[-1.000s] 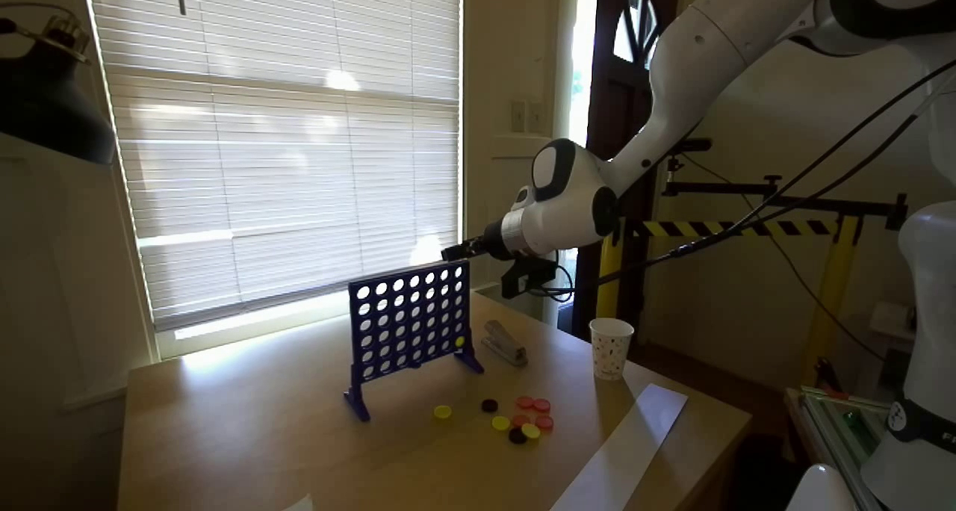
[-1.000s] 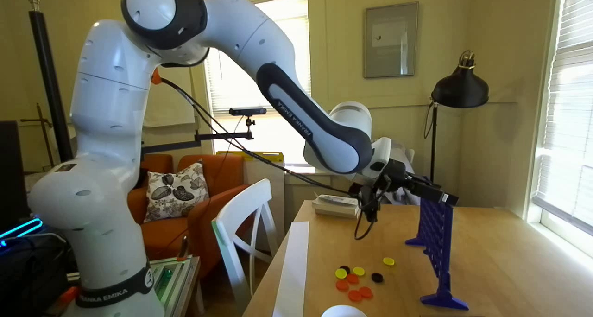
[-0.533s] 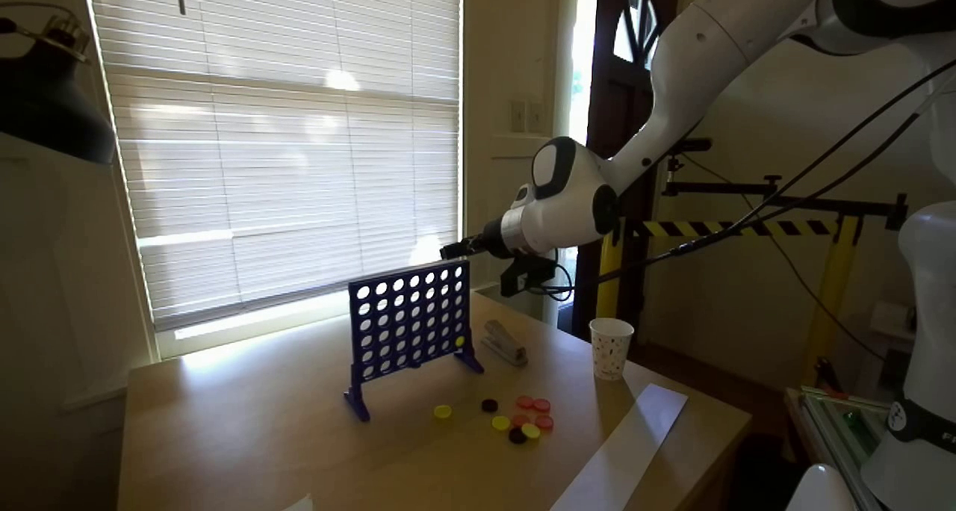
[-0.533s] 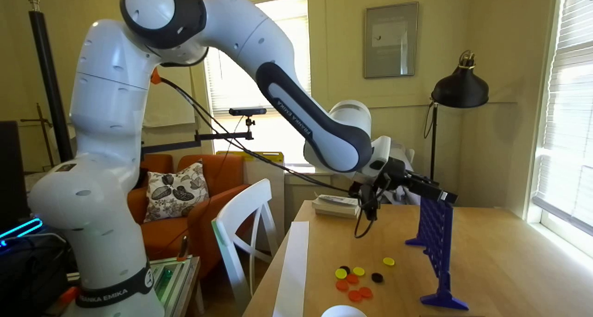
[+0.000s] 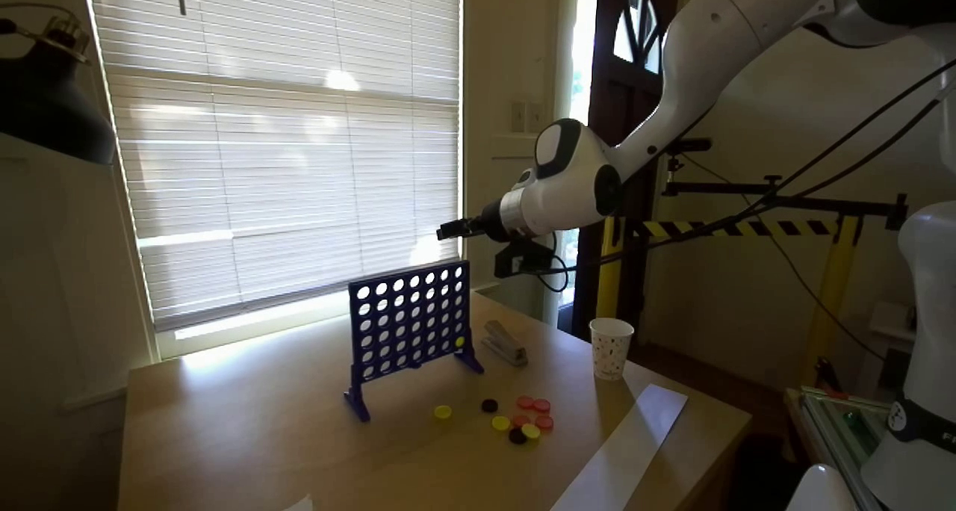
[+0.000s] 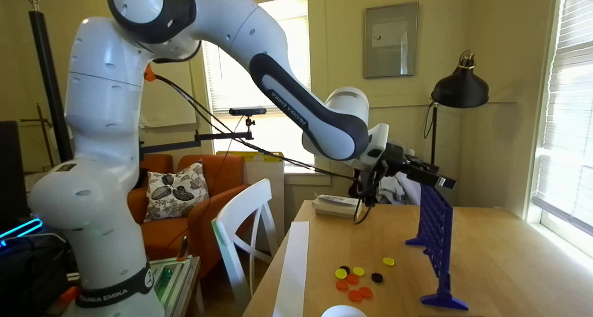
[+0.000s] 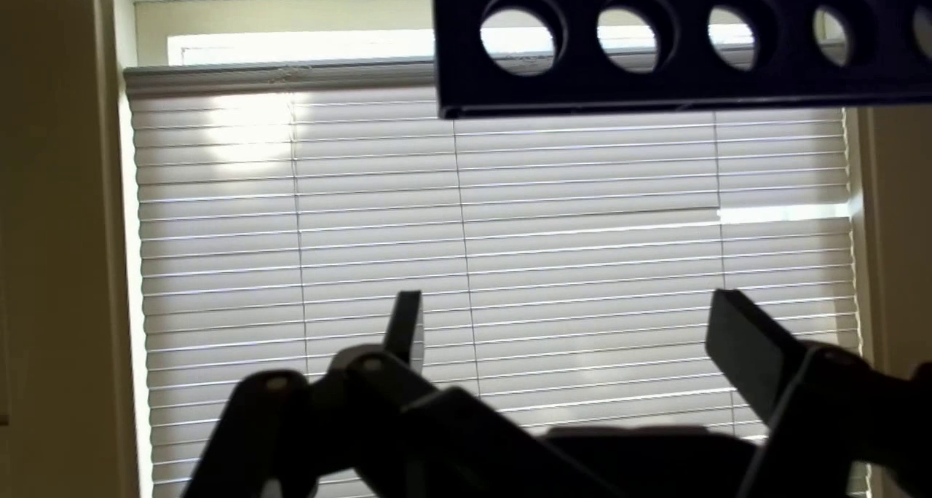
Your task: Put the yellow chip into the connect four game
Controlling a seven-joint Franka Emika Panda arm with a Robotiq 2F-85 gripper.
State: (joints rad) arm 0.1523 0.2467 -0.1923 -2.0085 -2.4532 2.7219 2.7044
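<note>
Yellow chip (image 5: 459, 342), small bright disc, fills bottom hole of connect four game (image 5: 407, 319), end column, stapler (image 5: 506, 344) side. Game upright, dark blue, six rows of seven round holes. End effector (image 7: 565, 305) above it, apart, jaws spread wide, holding nothing. On desk (image 5: 239, 436): three other yellow chips (image 5: 443, 412), two black chips (image 5: 489, 405), four red chips (image 5: 541, 405), one cup (image 5: 611, 350).

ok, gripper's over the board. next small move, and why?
Probably ease the gripper back, up and away from the connect four game. The jaws stand open with nothing between them, above the top edge, and a yellow chip sits low in an end column, so the placing looks done.
</note>
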